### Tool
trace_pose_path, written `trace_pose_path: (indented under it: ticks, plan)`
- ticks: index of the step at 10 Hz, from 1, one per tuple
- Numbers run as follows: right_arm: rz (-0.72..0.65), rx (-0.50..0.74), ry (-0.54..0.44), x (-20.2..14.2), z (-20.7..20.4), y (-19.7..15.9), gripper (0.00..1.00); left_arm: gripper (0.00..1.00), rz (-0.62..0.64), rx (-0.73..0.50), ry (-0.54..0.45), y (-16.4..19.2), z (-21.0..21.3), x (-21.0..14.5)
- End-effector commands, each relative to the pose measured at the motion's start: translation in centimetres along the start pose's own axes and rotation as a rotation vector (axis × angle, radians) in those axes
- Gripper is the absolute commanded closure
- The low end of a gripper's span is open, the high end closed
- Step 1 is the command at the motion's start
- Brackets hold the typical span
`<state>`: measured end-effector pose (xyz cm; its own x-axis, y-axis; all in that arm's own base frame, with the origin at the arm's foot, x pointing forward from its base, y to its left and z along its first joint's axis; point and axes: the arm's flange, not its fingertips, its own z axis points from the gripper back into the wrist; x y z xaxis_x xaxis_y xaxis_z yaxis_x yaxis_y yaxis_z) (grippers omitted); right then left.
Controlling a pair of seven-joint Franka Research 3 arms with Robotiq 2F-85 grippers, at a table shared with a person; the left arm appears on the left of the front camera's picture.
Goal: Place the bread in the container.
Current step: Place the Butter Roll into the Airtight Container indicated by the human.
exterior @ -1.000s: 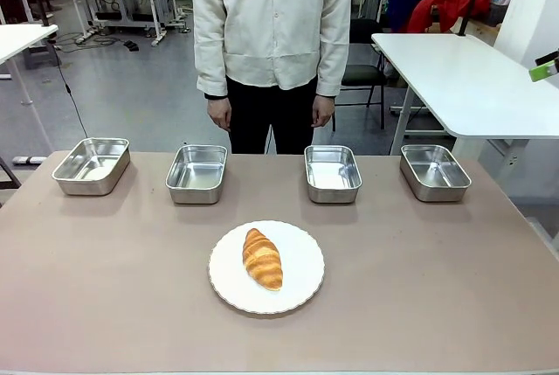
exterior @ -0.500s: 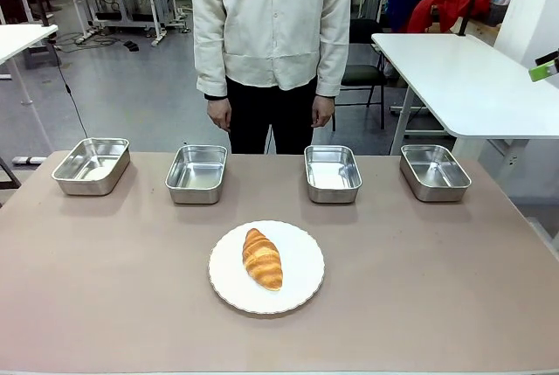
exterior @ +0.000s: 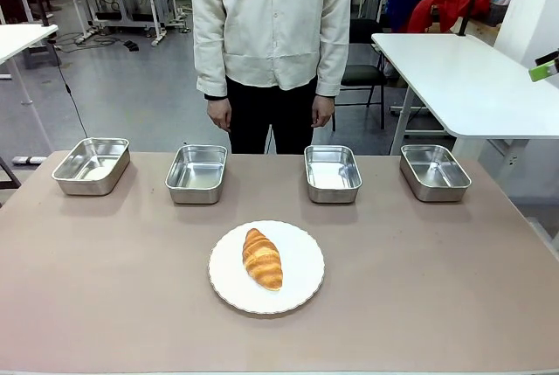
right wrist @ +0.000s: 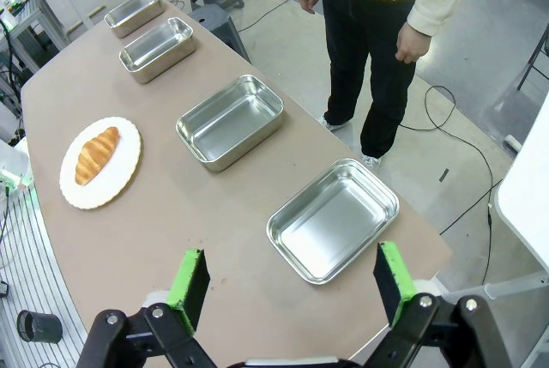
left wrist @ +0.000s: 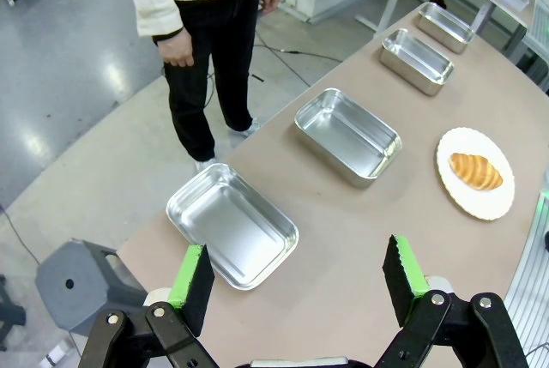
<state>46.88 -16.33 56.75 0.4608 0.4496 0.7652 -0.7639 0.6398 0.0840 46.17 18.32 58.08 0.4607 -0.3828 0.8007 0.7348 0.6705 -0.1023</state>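
Note:
The bread (exterior: 262, 259), a golden-brown croissant, lies on a round white plate (exterior: 301, 283) in the middle of the table; it also appears as the bread (left wrist: 475, 171) in the left wrist view and the bread (right wrist: 97, 154) in the right wrist view. Several identical steel containers stand in a row along the far edge: (exterior: 91, 165), (exterior: 196, 173), (exterior: 332, 173), (exterior: 434, 171). My left gripper (left wrist: 298, 280) hangs open high above the leftmost container (left wrist: 232, 225). High over the rightmost container (right wrist: 334, 219), my right gripper (right wrist: 292, 283) is open too. Both hold nothing.
A person in a cream shirt (exterior: 272, 17) stands at the far side, hands (exterior: 220, 114) hanging at the sides. A grey stool (left wrist: 75, 282) stands on the floor by the table's left end. A white table (exterior: 463, 78) is at the back right.

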Motion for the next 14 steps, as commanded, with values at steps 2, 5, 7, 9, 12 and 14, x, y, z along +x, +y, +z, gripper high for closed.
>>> trace_pose_path:
  ticks: [2, 5, 7, 9, 12, 14]
  plan:
    - [0.003, 0.003, -0.005, 0.08, -0.01, 0.06, 0.00, 0.00, -0.014, -0.011, -0.009, 0.05, 0.26, -0.14]
    - [0.003, 0.003, -0.005, 0.08, -0.01, 0.06, 0.00, 0.00, -0.014, -0.011, -0.009, 0.05, 0.26, -0.14]
    - [0.003, 0.003, -0.005, 0.08, -0.01, 0.06, 0.00, 0.00, -0.014, -0.011, -0.009, 0.05, 0.26, -0.14]
    - [0.003, 0.003, -0.005, 0.08, -0.01, 0.06, 0.00, 0.00, -0.014, -0.011, -0.009, 0.05, 0.26, -0.14]
    - [0.003, 0.003, -0.005, 0.08, -0.01, 0.06, 0.00, 0.00, -0.014, -0.011, -0.009, 0.05, 0.26, -0.14]
    - [0.003, 0.003, -0.005, 0.08, -0.01, 0.06, 0.00, 0.00, -0.014, -0.011, -0.009, 0.05, 0.26, -0.14]
